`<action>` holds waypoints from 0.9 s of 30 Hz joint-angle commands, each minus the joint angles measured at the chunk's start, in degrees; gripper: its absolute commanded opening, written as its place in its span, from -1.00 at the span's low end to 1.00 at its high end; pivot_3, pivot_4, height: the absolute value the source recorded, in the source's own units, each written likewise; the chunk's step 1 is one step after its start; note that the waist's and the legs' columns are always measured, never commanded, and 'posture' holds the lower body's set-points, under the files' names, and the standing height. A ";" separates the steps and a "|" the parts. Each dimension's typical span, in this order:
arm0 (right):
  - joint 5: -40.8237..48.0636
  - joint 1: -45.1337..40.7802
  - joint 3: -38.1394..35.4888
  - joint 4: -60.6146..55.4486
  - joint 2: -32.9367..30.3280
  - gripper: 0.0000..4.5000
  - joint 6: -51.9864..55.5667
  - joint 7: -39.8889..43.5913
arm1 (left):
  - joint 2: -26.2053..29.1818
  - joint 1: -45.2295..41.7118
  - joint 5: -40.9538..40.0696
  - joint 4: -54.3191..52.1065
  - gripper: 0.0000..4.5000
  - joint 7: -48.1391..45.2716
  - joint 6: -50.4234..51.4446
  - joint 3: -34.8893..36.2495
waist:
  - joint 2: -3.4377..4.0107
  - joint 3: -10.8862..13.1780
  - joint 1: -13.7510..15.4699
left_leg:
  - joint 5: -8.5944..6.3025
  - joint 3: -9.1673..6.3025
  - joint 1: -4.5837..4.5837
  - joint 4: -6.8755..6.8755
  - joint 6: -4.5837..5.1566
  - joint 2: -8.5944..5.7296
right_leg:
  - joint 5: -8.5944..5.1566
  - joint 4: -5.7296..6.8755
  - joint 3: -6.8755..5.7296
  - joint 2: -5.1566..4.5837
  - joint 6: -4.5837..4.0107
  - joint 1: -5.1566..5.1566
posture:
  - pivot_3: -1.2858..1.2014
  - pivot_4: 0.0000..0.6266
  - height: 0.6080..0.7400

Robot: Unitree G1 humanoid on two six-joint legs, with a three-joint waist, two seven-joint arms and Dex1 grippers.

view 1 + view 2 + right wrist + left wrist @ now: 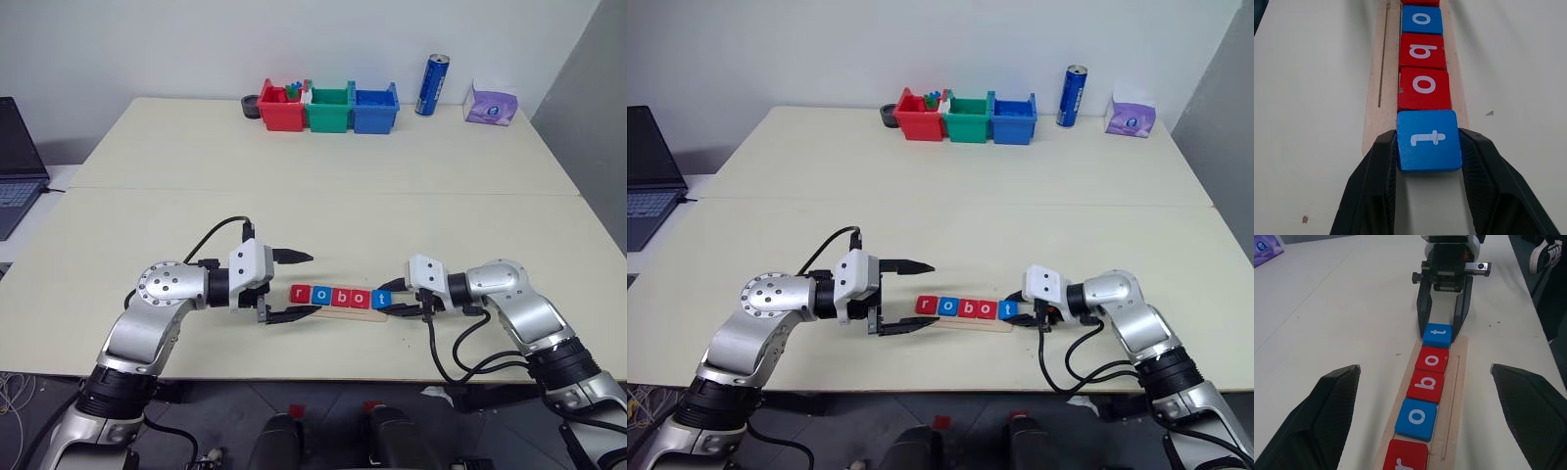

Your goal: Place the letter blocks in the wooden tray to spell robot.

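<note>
The right gripper (1427, 147) is closed on the blue "t" block (1428, 140), one black finger pressed against each side edge of the tile. The tile is held at the near end of the wooden tray (1380, 73), its far edge touching the red "o" block (1424, 88) just ahead of the fingertips. Beyond that, in line away from the right gripper, the red "b" block (1422, 50) and the blue "o" block (1422, 19) are seen lying flat in the tray, edge to edge. The red "r" block (1406, 458) is found at the far end of the row, nearest the left gripper (291, 286). Whether the "t" tile rests fully on the wood or overhangs its end cannot be told for certain (its near part appears to project past the tray's rounded end).

The left gripper is held open, its two fingers spread wide, one on each side of the tray's line, reaching just past the "r" end and touching nothing. The two grippers are pointed at each other along the tray, with most of the row of tiles between them.

On the far side of the tabletop (323, 211), well beyond both grippers, a red bin (280, 108), a green bin (328, 109) and a blue bin (375, 109) are lined up side by side.
</note>
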 commanded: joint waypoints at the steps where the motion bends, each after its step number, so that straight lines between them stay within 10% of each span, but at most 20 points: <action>1: -0.06 -1.26 0.06 -0.76 -0.45 -0.35 -0.25 1.15 | -0.06 0.01 -1.18 -2.36 1.00 0.44 -0.01 0.41 | 0.00 0.00 0.00 | 0.00 0.00 0.00 0.00 0.00 0.00 | 0.00 0.00 0.00 0.00 0.00 0.00 | 0.03 -0.52 1.00; 11: 4.31 -2.50 -2.71 -3.68 -0.34 0.98 6.83 2.49 | -0.45 -0.12 -0.93 -2.27 1.00 1.15 -0.15 0.28 | 0.00 0.00 0.01 | 0.00 -0.01 0.00 0.00 0.00 0.00 | 0.01 0.00 0.00 0.00 -0.02 0.00 | 0.03 -0.52 1.00; 21: 7.08 -0.33 -8.81 -3.21 -5.83 0.98 10.75 1.54 | -0.85 0.09 -1.02 -2.08 1.00 1.59 -0.38 0.10 | 0.00 0.00 0.17 | 0.00 -0.02 -0.03 0.00 0.00 -0.01 | 0.01 -0.02 0.00 -0.03 -0.02 0.00 | 0.03 -0.52 1.00; 27: 5.77 2.23 -8.03 -0.82 -5.59 0.26 5.96 0.05 | -1.12 -0.77 -0.87 -1.31 1.00 1.24 -0.52 -0.24 | 0.00 0.00 -0.19 | 0.00 0.02 0.00 -0.01 0.00 -0.02 | -0.01 0.00 0.03 -0.01 0.01 0.00 | 0.03 -0.52 1.00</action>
